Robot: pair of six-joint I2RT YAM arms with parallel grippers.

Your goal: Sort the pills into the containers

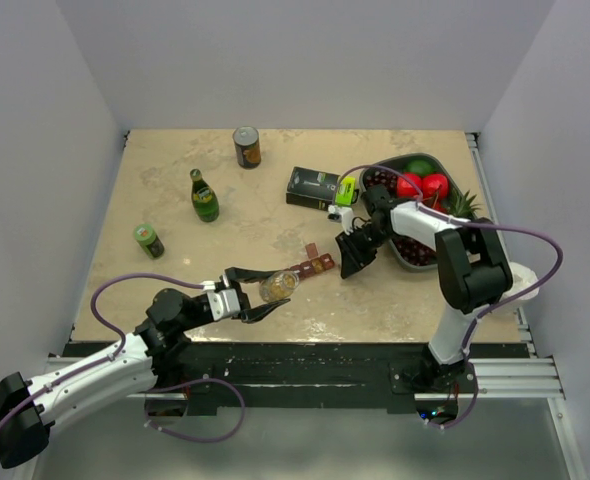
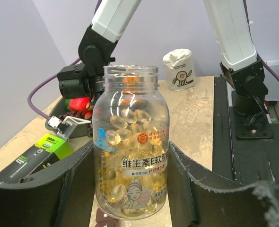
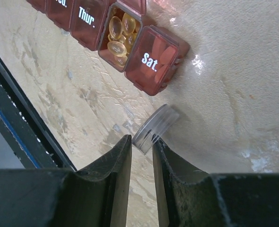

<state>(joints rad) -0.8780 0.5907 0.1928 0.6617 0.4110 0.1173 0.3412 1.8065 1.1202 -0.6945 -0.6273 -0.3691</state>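
Your left jaws are clenched on the pill bottle (image 2: 131, 156), its clear body pressed between the two black fingers (image 2: 75, 189). The bottle's mouth is uncapped and it is well filled with golden pills (image 2: 129, 115). From above, the bottle (image 1: 278, 286) is held well above the worktop (image 1: 175, 290), just beside the near-left end of the containers (image 1: 315, 265).

The containers lie as a dark red strip at a slant in the middle of the worktop, between your two arms. In the right wrist view the strip (image 3: 153, 64) shows one compartment open, with golden pills (image 3: 117, 40) inside. The lids marked "Thur." and "Sat." on either side are down.

Your right jaws stand only narrowly apart, pointing down near the strip's "Sat." end. A clear cap (image 3: 157, 126) rests on the worktop right at their tips (whether they pinch its edge or merely touch it, you cannot tell).

Further back stand a black-and-green box (image 1: 313, 186), a grey fruit tray (image 1: 445, 166), a can (image 1: 246, 147), a green bottle (image 1: 204, 195) and a small green jar (image 1: 148, 240).
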